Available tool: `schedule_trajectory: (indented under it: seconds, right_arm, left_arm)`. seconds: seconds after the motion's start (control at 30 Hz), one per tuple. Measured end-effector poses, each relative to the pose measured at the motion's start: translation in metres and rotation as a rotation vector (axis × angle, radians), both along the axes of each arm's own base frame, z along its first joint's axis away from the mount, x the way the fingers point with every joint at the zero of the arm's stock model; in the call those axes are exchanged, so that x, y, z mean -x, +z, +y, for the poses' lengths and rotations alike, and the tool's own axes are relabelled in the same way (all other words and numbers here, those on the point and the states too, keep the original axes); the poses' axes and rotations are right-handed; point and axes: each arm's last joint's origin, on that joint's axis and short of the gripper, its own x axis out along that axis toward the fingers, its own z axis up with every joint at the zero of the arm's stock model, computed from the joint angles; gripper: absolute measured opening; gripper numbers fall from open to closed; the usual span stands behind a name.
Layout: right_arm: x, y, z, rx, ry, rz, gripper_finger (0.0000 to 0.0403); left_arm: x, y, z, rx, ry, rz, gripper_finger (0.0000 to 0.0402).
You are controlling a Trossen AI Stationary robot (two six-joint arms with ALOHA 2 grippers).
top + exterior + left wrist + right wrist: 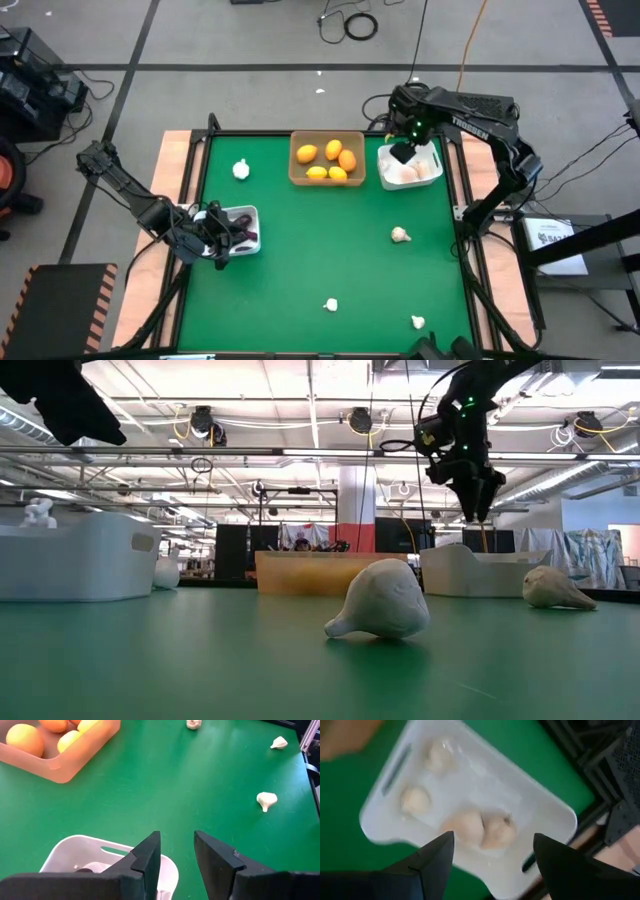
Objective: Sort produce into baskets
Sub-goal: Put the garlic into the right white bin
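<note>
My right gripper (403, 152) hangs open and empty above the white basket (432, 158) at the far right, which holds several whitish garlic bulbs (470, 822). My left gripper (222, 243) is open and empty over the white basket (246, 213) at the left, which holds dark purple pieces (244, 236). The tan basket (297, 170) at the far middle holds several orange and yellow fruits (333, 150). Loose garlic bulbs lie on the green table: one at the far left (241, 169), one right of centre (400, 235), two near the front (330, 305) (418, 322).
The green table (320, 260) has raised wooden side rails (175, 160). Cables and equipment lie on the floor beyond the far edge. In the low view a garlic bulb (384, 600) lies close to the camera, another (553, 589) to its right.
</note>
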Motion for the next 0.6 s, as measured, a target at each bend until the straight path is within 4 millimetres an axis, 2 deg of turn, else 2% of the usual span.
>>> schedule_trajectory:
  seconds: [0.1, 0.23, 0.43, 0.6]
  right_arm:
    - [-0.010, 0.001, -0.002, 0.063, -0.013, -0.071, 0.0263]
    - [-0.034, 0.005, -0.001, 0.154, 0.029, -0.228, 0.0263]
    - [-0.083, 0.015, 0.006, 0.298, 0.085, -0.537, 0.0263]
    - [-0.132, -0.003, 0.016, 0.284, 0.138, -0.724, 0.0263]
  left_arm:
    - [0.000, 0.000, 0.000, 0.002, -0.002, 0.001, 0.0125]
    - [0.000, 0.000, 0.001, 0.000, 0.009, -0.003, 0.0125]
    - [0.003, 0.000, 0.009, 0.033, 0.074, 0.005, 0.0125]
    - [0.014, 0.001, 0.027, 0.066, 0.244, -0.001, 0.0125]
